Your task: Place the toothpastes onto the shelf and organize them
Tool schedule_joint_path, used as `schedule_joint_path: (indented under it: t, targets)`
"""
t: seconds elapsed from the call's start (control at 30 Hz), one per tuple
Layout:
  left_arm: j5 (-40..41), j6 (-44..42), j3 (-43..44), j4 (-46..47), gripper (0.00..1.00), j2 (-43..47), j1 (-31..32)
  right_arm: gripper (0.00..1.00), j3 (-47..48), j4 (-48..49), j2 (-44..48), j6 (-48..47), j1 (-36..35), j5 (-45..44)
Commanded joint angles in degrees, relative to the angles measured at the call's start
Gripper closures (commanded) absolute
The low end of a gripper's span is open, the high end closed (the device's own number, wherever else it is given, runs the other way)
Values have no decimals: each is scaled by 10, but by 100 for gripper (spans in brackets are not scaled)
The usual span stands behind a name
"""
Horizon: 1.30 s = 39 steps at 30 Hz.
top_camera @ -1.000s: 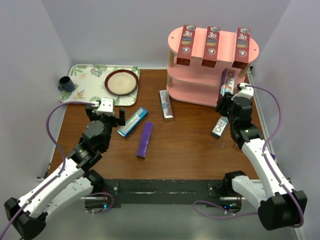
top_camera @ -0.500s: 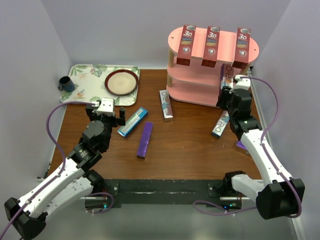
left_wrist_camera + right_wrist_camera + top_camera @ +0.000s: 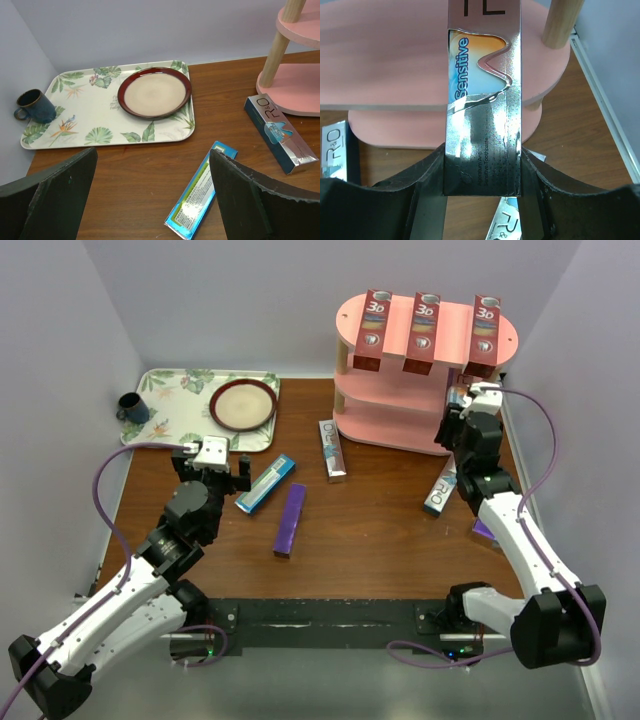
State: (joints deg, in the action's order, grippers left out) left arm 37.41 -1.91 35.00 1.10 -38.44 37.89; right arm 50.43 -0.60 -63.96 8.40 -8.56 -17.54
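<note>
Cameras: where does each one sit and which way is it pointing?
Top external: above and behind the bases, looking down at the table; both arms show.
Left wrist: on the left arm, facing the floral tray and plate; the open left gripper frames the bottom corners.
Right wrist: facing the shelf; the right gripper clamps a silver carton.
Shared: top and left wrist views both show the tray.

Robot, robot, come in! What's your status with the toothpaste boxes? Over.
Left pincer open, empty. Right pincer shut on silver carton, at the pink shelf. Wooden post close beside carton, no contact seen. Over.
</note>
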Motion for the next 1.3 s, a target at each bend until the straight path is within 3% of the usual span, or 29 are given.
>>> schedule_joint_path:
  t: [0.0,0.5,0.77,1.1,1.27]
  targets:
    - [-5,9,-1,15,0,6,-3,49,11,75,-13,-10,2,-32]
    - [-3,8,-2,16,0,13,-3,40,-5,134,-56,-11,2,-57]
    - [-1,6,-2,16,0,15,-3,41,-7,140,-57,-8,2,-63]
    - [-5,7,-2,15,0,15,-3,14,-5,47,11,13,2,-43]
    - [-8,8,-2,15,0,14,-3,7,1,-23,49,35,2,-34]
